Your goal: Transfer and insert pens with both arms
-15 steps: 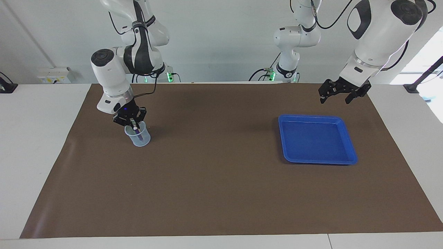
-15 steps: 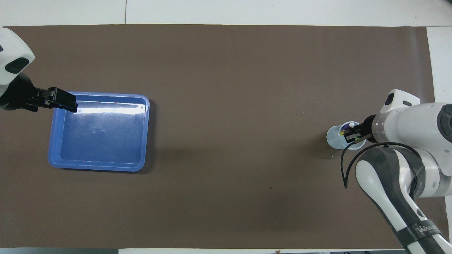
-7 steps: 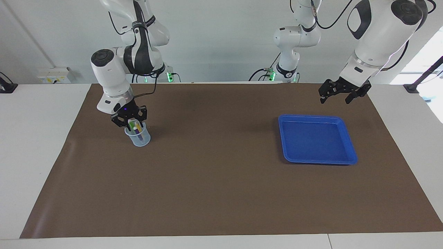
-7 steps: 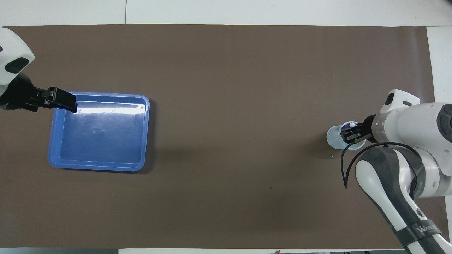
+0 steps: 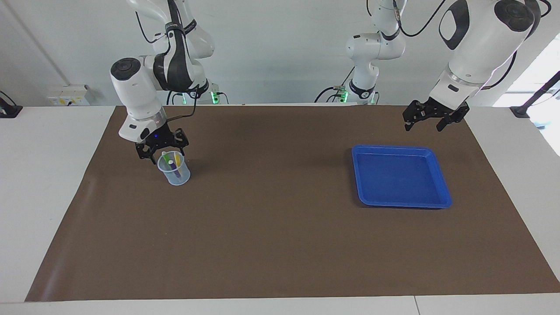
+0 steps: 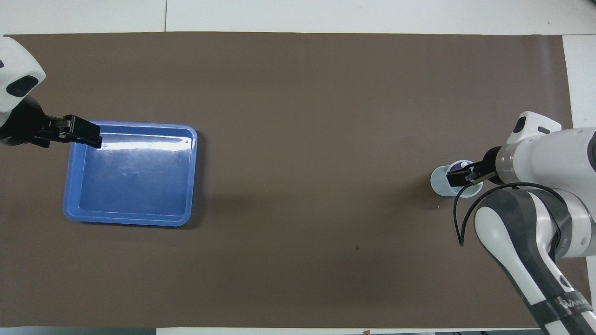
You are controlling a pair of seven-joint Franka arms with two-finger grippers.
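Risen off the cup (image 5: 174,170), right gripper (image 5: 161,154) jaws spread empty, hiding pens (image 5: 172,163) overhead; left gripper (image 5: 430,123) open.

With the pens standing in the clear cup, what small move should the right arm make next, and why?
Probably lift the right gripper straight up and clear. It is open just over the clear plastic cup, which holds the yellow, purple and green pens; the blue plastic tray is empty, and the left gripper waits above it.
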